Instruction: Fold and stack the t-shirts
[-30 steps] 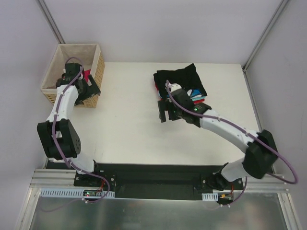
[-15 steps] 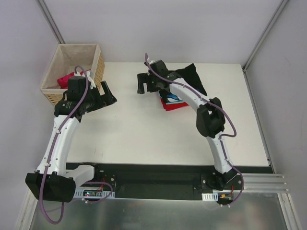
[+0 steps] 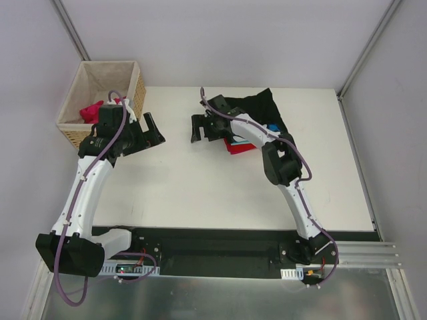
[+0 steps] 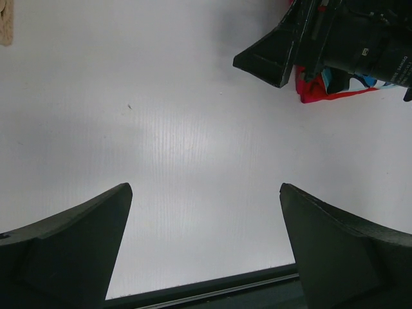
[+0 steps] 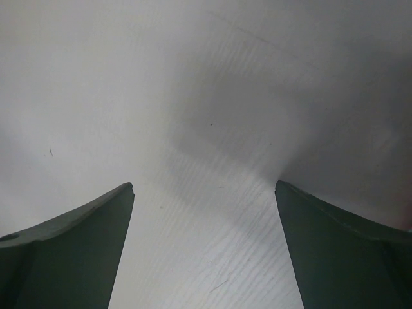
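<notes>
White surface point(image 3: 200, 193) fills the middle of the cell, walled in by pale grey panels. On its far right part sits the stack of folded t-shirts: a black cloth shirt point(image 3: 257, 107) on top, a blue-and-white patterned shirt point(image 3: 272, 128) peeking out at the right edge, and a red shirt point(image 3: 235, 148) at the bottom, its near corner sticking out. The remaining crimson-pink short-sleeved tee point(image 3: 91, 111) lies crumpled inside the woven wicker basket with beige lining point(image 3: 139, 90) at the far left corner, not yet folded.

Just left of the stack hangs the right gripper point(image 3: 196, 130), its fingers spread wide with nothing between them; its wrist view shows only bare surface below. Facing it, just beside the basket, the left gripper point(image 3: 155, 131) also has its fingers wide apart and empty. Its wrist view looks across the bare surface to the right gripper and the red edge of the stack.

By my reading, three shirts are done and the task stands between shirts: pushing the stack aside to the right with the right gripper is the step in hand. The next move calls for the right arm to push the stack further right while the left arm waits; then the left arm can reach into the basket, close on the crimson-pink cloth and carry it to the open stretch between the arms. There both grippers can spread it flat for folding.
</notes>
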### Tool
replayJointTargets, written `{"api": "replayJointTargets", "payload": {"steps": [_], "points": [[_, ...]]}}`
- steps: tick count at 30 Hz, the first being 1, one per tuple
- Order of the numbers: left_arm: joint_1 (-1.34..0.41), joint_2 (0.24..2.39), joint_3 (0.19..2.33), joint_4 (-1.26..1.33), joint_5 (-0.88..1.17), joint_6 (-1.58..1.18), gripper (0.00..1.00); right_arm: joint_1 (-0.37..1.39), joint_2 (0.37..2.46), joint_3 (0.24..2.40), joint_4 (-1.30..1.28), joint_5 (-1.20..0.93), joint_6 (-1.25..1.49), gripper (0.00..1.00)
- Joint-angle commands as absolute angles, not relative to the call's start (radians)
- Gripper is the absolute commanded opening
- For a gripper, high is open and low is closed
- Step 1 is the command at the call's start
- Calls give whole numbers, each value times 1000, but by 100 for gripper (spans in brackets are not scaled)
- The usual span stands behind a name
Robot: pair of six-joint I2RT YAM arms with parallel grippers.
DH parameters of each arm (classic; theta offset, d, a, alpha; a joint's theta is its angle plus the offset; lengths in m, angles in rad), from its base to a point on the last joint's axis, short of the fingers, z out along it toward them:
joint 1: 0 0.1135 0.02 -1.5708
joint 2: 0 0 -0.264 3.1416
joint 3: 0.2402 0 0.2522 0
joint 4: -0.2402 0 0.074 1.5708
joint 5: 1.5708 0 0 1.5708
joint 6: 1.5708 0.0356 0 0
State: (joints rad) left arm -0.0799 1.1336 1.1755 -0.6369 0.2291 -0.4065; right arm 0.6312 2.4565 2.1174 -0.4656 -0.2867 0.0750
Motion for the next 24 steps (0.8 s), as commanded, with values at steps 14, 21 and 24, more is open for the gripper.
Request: {"api": "replayJointTargets", "payload": {"steps": [14, 21, 24], "points": [[-91, 1117, 1227, -638, 229, -407, 99, 416, 2428, 1997, -462, -178, 118, 96], [-91, 1117, 1230, -640, 216, -397, 99, 348, 2428, 2020, -498, -132, 132, 96], [-91, 1115, 1235, -646, 213, -394, 99, 305, 2450, 2063, -537, -138, 133, 97]]}}
